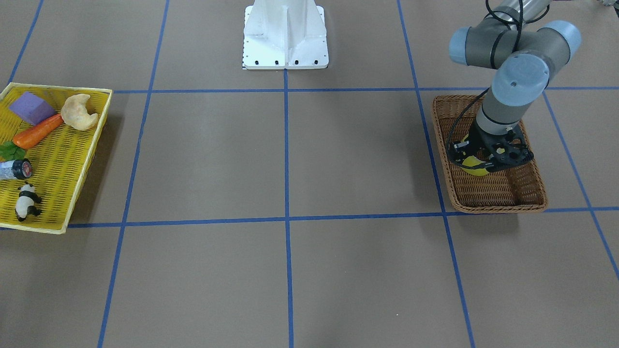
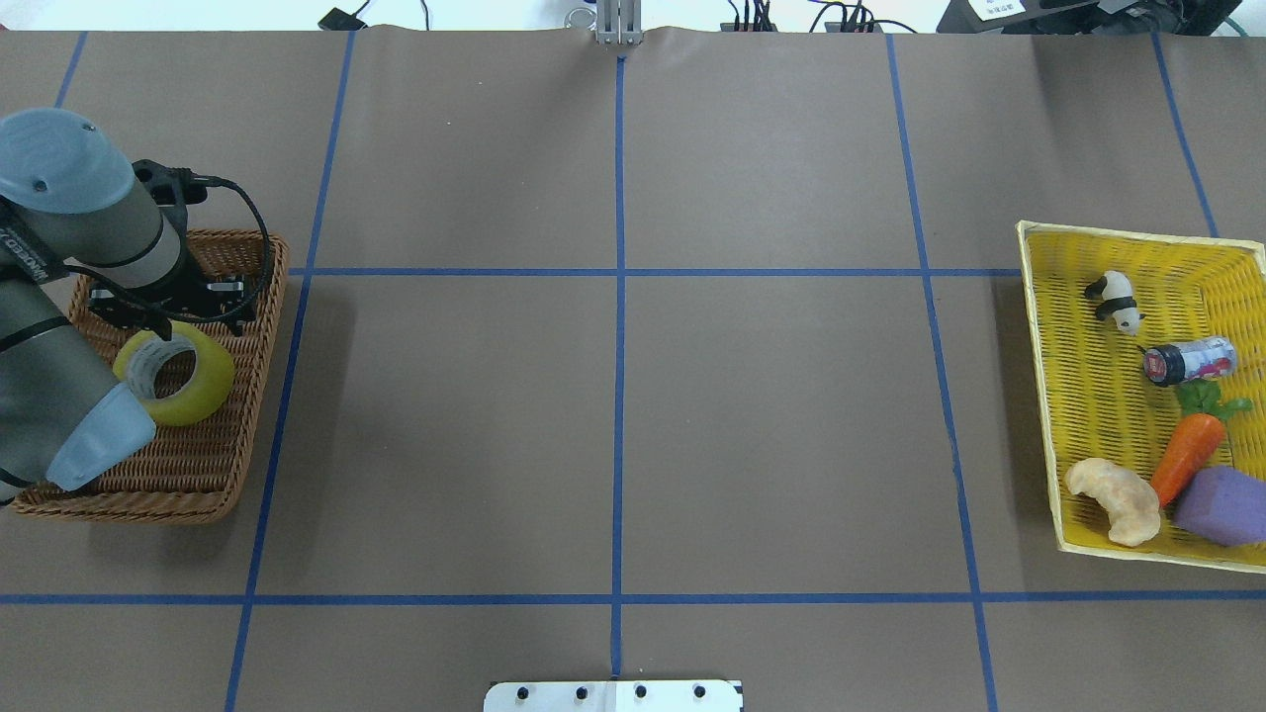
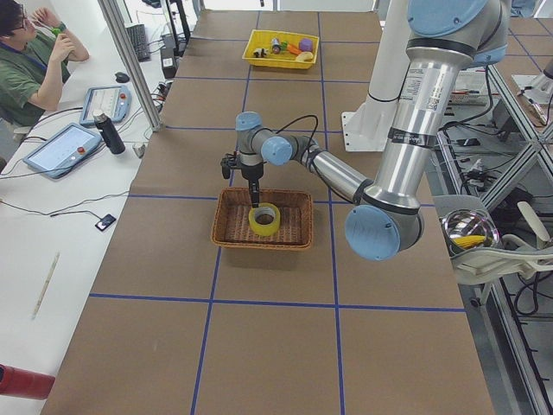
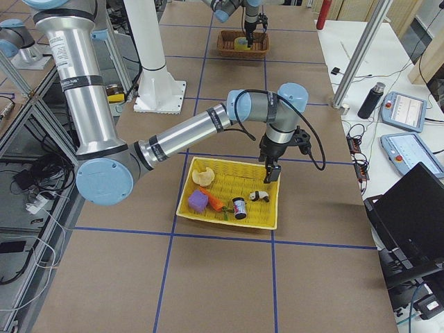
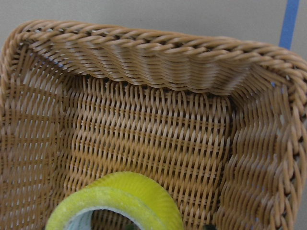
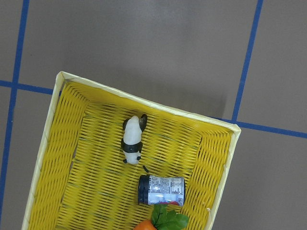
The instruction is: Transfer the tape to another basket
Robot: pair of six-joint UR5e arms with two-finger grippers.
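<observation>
The tape, a yellow roll with a pale core, lies in the brown wicker basket at the table's left end. My left gripper reaches down from above, one finger inside the core, and is opening. From the front, the gripper covers most of the tape. The left wrist view shows the tape's rim low against the basket wall. My right gripper hovers over the yellow tray; it is open.
The yellow mesh tray at the right end holds a panda figure, a small can, a carrot, a purple block and a croissant. The robot's white base stands mid-table.
</observation>
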